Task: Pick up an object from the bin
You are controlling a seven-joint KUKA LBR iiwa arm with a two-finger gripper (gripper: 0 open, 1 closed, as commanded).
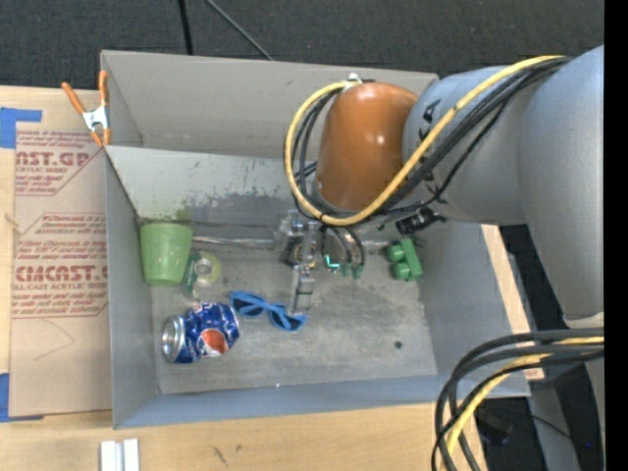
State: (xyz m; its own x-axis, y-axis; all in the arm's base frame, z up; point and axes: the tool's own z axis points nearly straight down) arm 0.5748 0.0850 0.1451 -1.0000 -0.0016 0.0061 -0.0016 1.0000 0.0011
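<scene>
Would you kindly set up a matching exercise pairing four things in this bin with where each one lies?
1 pale green plastic cup
2 crushed blue metal drinks can
3 blue plastic sunglasses
4 small green plastic block

A right side of the grey metal bin
B middle
C by the left wall
D lower-left corner

Pairs: 1-C, 2-D, 3-B, 4-A

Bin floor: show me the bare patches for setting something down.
Bare floor lies at the view's lower right, between the blue sunglasses, the green toy and the bin's near wall. The left side is crowded: green cup, clear round thing, crushed can. The gripper hangs mid-bin.
</scene>
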